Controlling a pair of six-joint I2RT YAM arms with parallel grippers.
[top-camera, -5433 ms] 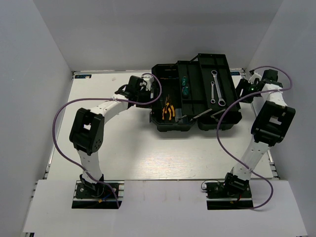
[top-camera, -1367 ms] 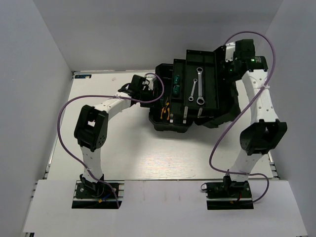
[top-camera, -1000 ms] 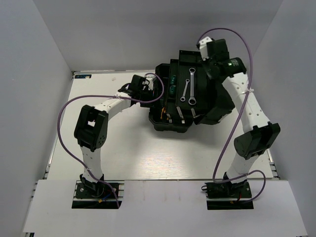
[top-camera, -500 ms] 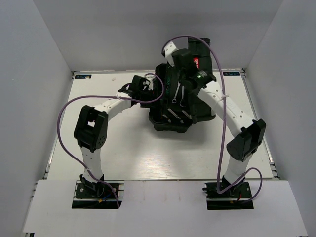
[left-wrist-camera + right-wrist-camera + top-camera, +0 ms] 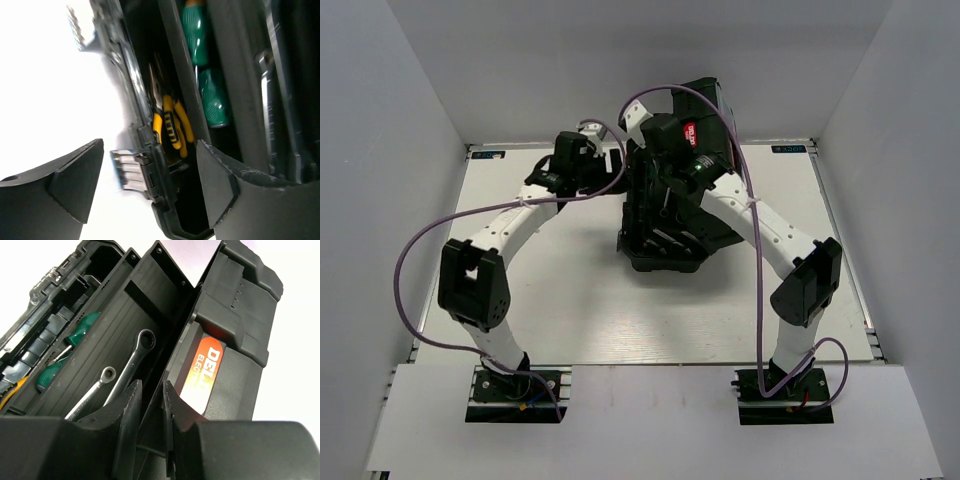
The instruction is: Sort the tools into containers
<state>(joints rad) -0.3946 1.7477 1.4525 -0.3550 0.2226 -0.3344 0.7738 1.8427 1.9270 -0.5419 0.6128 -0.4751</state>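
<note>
The right gripper (image 5: 152, 407) is pinching shut on the edge of the half-raised lid (image 5: 240, 315) of the toolbox (image 5: 665, 250). The left gripper (image 5: 150, 150) is hovering, jaws apart, about the latch (image 5: 132, 170). Two wrenches (image 5: 130, 369) are lying along the ribbed tray (image 5: 100, 355), ring ends toward its far wall. Screwdrivers (image 5: 82, 330) and pliers (image 5: 172, 127) are occupying neighbouring compartments. Likely hazards: the narrow pinch slipping and the lid dropping, or the wrenches sliding as the tray tilts.

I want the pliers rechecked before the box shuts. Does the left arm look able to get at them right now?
Probably not. The left gripper hangs open beside the toolbox wall, but the trays lean nearly over the pliers, leaving only a narrow slot.
</note>
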